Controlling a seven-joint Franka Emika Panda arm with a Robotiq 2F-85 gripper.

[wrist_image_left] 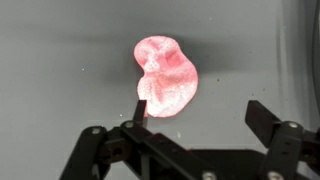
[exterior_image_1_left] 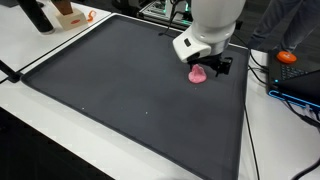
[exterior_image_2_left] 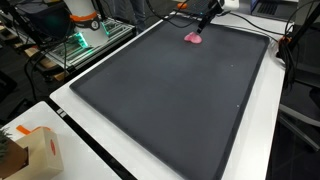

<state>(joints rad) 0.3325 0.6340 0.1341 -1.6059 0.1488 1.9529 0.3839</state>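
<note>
Fingers stand spread wide in the wrist view, pinching nothing. At lower left of that frame one fingertip reaches the lower left edge of the pink lump; whether it touches cannot be told. The lump lies at centre frame on the dark mat, and the other finger stands well to its right, apart from it. The gripper sits shifted to the lump's right rather than around it.

In an exterior view, an orange thing sits at upper left beyond the mat, the lump lies right of centre in the upper half, and the gripper hangs just over it under the white arm. In an exterior view, a box stands at lower left on the white table, the mat fills the middle, and the lump lies near the top, the gripper just above and right of it.
</note>
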